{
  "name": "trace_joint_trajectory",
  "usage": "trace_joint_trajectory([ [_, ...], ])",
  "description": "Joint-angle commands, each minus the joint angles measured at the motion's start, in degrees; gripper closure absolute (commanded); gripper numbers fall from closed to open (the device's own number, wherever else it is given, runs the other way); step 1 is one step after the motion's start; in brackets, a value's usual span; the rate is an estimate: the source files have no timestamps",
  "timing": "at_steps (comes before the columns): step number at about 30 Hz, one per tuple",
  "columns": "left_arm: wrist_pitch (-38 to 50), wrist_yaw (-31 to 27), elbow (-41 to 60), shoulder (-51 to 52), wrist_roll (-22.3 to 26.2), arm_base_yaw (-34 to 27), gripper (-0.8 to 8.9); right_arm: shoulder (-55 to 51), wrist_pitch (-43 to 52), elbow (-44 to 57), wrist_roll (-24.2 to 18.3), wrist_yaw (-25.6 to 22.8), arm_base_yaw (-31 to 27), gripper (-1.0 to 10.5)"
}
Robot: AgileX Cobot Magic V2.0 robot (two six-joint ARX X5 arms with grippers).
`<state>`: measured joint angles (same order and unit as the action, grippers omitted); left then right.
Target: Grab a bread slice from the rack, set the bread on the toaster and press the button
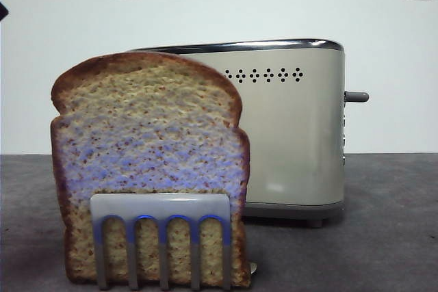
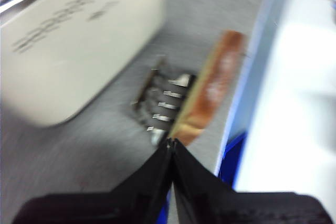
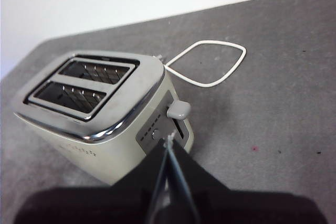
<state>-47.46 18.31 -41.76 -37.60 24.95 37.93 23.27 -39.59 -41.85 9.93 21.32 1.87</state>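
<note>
- The slice of bread (image 1: 149, 148) stands upright in the rack (image 1: 161, 237), near and left of the toaster (image 1: 287, 128).
- The button (image 1: 356, 96) juts from the toaster's right end.
- The left gripper (image 2: 171, 148), jaws pressed together and empty, hovers to the left of the bread.
- The right gripper (image 3: 169, 142), also closed on nothing, hangs near the button.

Grey tabletop (image 1: 390, 237) carries toaster (image 1: 287, 128), with rack (image 1: 161, 237) standing just in front of it. White cord loop (image 3: 210, 64) lies flat on the tabletop behind the toaster.
</note>
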Motion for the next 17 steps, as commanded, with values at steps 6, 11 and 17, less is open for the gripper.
trace_joint_trajectory([
  [6,-4.28,-8.87,-8.74,-8.13,8.94,12.96,8.11,6.16,-1.49,-2.36,-4.31,2.60,0.00,9.5],
  [11,-5.62,-15.08,-12.37,-13.53,11.78,19.85,6.61,8.33,-2.97,-2.91,-5.99,2.95,0.00,9.5],
  [17,-5.68,-16.41,-14.29,-19.34,11.58,25.88,6.09,8.83,-2.95,-2.93,-7.28,2.95,0.00,9.5],
])
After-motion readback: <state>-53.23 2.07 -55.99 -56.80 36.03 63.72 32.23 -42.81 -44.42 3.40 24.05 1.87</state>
